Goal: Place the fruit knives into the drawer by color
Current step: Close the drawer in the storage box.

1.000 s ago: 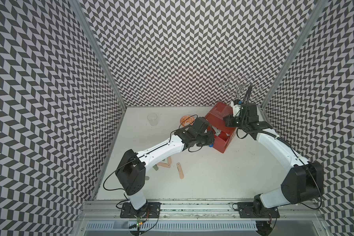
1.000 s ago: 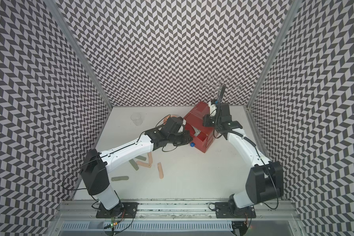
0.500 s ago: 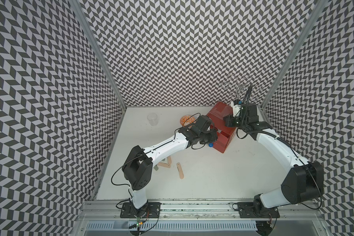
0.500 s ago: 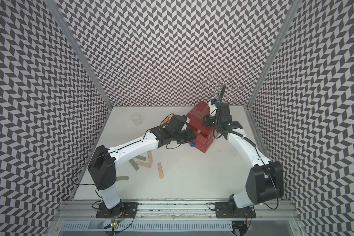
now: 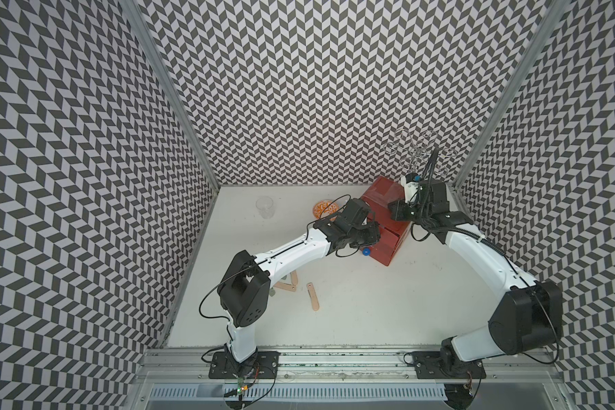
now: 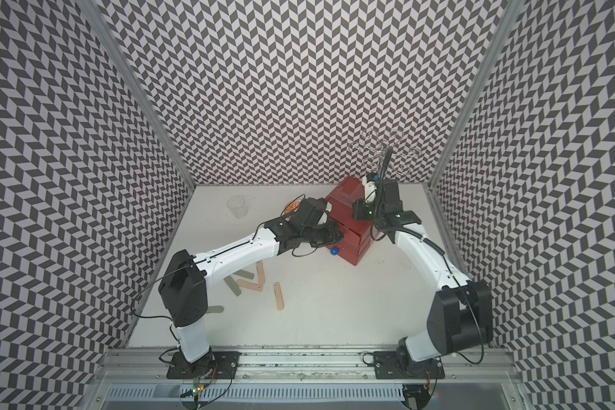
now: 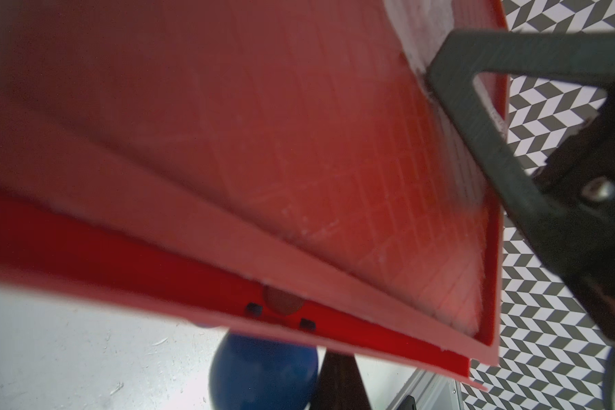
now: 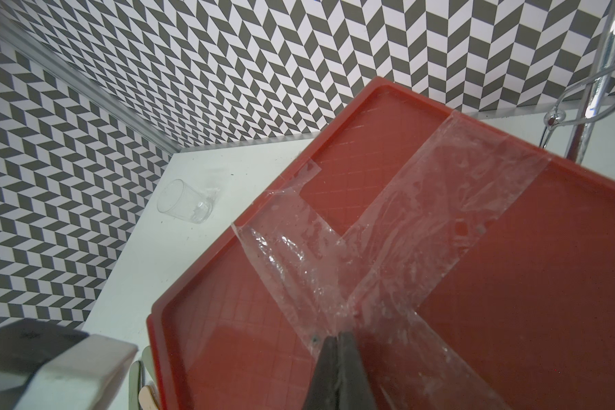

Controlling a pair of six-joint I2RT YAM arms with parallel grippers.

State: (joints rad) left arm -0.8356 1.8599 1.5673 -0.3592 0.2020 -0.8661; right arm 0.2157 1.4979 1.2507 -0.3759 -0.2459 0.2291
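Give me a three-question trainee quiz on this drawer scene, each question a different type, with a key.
1. True or false: the right gripper is shut and sits at the taped top of the red chest.
2. Which stands near the orange-patterned bowl? A) a clear glass B) a blue mug C) a green bottle
3. Fill in: the ball knob showing at the chest's front is ___.
Key: 1 true; 2 A; 3 blue.
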